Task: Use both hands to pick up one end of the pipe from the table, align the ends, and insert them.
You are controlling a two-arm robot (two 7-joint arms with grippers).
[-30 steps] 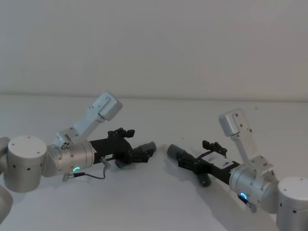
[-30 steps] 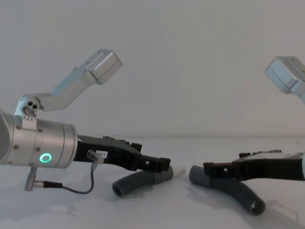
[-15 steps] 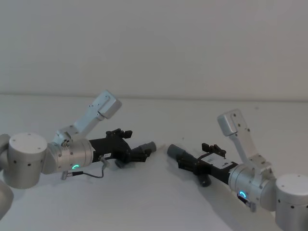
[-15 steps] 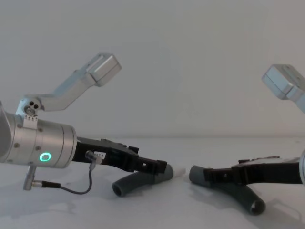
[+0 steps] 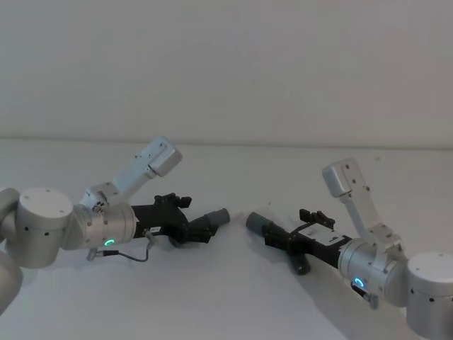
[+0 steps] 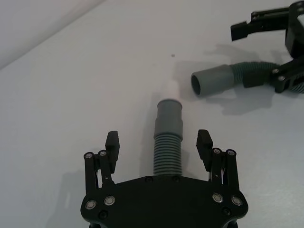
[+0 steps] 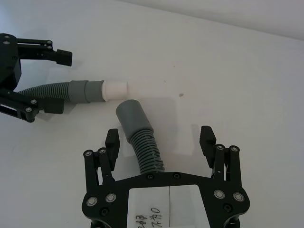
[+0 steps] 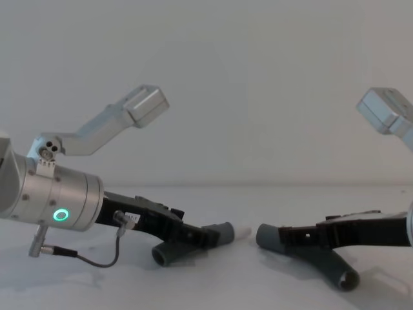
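One white surface [image 5: 233, 304] carries everything. Two grippers are held low over it — the left gripper [image 6: 158, 137] and the right gripper [image 7: 159, 134], each with fingers spread open around one hose piece, untouched. Two grey ribbed pieces rest there: the white-tipped hose [image 7: 84, 91] and the collared hose [image 6: 223, 77], ends near but apart. One label [image 7: 164, 206] on the right gripper bears unreadable handwriting.
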